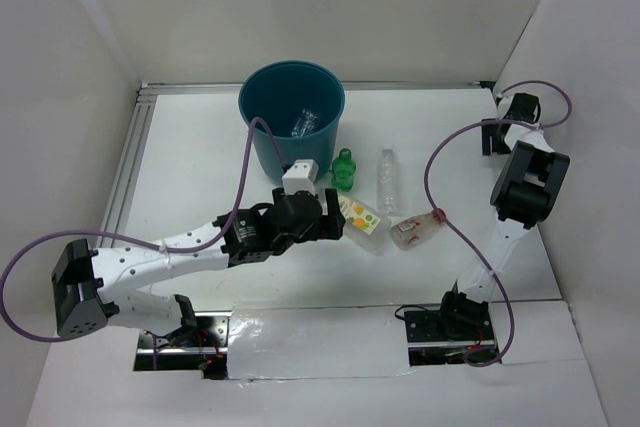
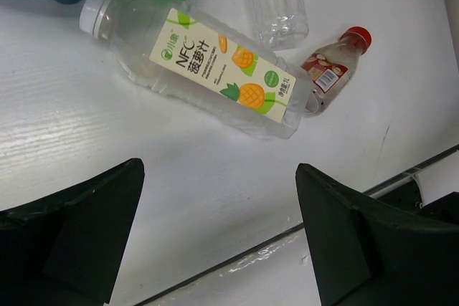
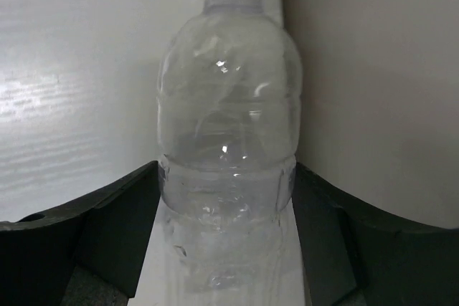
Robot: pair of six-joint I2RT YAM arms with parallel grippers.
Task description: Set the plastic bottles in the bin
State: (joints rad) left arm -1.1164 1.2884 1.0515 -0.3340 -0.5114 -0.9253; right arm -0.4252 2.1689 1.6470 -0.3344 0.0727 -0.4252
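At the left gripper (image 2: 219, 170): spread wide, nothing between the fingers. Hangs over bare table just short of the labelled bottle (image 2: 215, 69), lying on its side with the white cap toward the bin (image 1: 262, 147).

At the right gripper (image 3: 226, 170), off in the far right corner: fingers flanking the corner clear bottle (image 3: 226, 105) on both sides. Cannot tell whether gripping or merely close.

Inside the bin, the binned clear bottle (image 1: 305, 124). Just right of the bin, the green bottle (image 1: 344, 169), then the loose clear bottle (image 1: 387, 180). Nearer, the red-capped bottle (image 1: 418, 228) on its side, base against the labelled bottle's base.

Across the bin's front wall, the left purple cable (image 1: 248, 167). Looping down close to the red cap, the right purple cable (image 1: 432, 162).

Underneath, a glossy white table (image 1: 200, 167), with white walls (image 1: 350, 7) on three sides and a metal rail (image 1: 125, 167) along the left edge.
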